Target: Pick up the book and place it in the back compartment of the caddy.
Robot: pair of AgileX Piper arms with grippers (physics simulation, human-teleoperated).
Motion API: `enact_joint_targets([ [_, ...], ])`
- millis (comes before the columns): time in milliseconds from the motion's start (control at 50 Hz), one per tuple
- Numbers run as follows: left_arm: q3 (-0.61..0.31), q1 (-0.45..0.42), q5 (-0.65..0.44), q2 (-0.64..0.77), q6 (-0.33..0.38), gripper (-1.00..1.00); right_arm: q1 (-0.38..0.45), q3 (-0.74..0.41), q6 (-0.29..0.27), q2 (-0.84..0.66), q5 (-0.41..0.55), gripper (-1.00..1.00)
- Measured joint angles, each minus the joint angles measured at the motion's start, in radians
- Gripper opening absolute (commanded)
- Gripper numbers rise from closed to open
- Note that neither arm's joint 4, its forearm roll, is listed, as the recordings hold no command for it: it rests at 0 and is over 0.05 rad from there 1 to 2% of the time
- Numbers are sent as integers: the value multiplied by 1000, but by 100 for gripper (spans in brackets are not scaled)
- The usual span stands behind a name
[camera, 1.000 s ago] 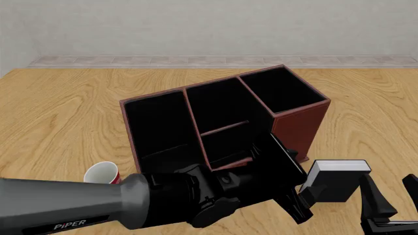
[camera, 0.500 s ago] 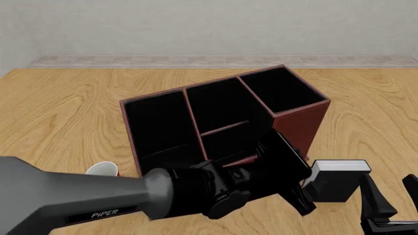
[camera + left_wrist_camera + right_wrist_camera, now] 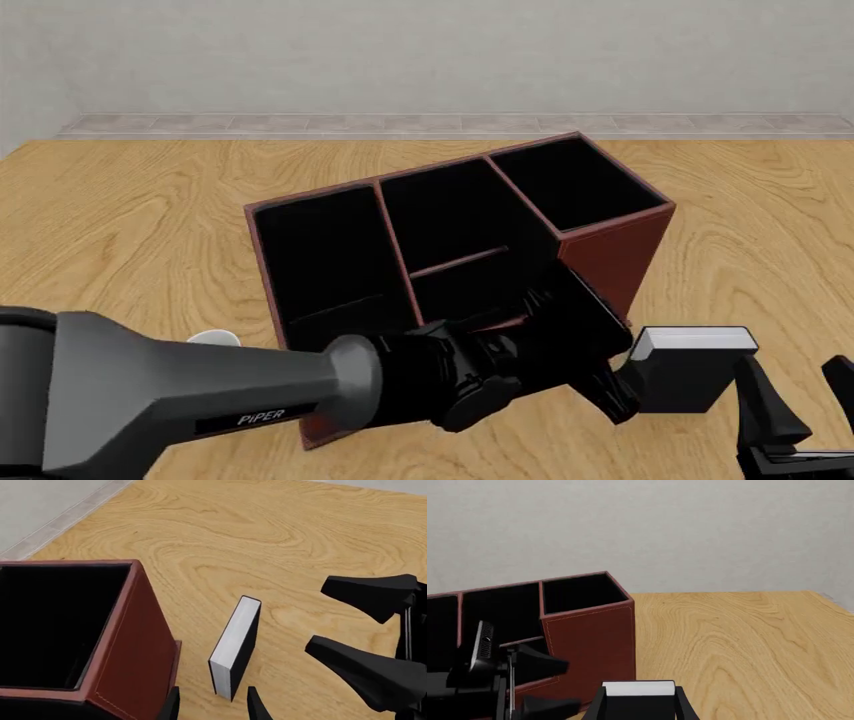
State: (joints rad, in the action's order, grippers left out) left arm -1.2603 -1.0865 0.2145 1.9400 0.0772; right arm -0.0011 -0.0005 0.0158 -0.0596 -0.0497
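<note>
The black book [image 3: 683, 375] with white page edges stands upright on the table, just right of the reddish-brown caddy [image 3: 614, 260]. In the left wrist view the book [image 3: 235, 647] has its near corner between the tips of my open left gripper [image 3: 213, 707]. From the front, the left gripper [image 3: 625, 385] is at the book's left side. My right gripper [image 3: 801, 400] is open, just right of the book and apart from it. The small front compartment [image 3: 461, 292] with its low wall is partly hidden by my left arm.
A red-and-white mug [image 3: 214, 340] shows only its rim behind the left arm, left of the caddy. The right gripper's fingers [image 3: 373, 675] spread close to the book's far side. A tall caddy cell [image 3: 60, 625] stands beside the book. Bare wood lies to the right.
My left arm has swung further right and forward, bringing its gripper up against the book's left side and covering more of the mug. The book and the right gripper have not moved.
</note>
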Motion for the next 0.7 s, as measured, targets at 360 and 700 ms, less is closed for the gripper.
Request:
enact_joint_targets([
  [360,-39,-12,-13,38,5,100,0,0,0,1,1,100],
  [700,-103,-13,-40,87,10,100,0,0,0,2,2,100],
])
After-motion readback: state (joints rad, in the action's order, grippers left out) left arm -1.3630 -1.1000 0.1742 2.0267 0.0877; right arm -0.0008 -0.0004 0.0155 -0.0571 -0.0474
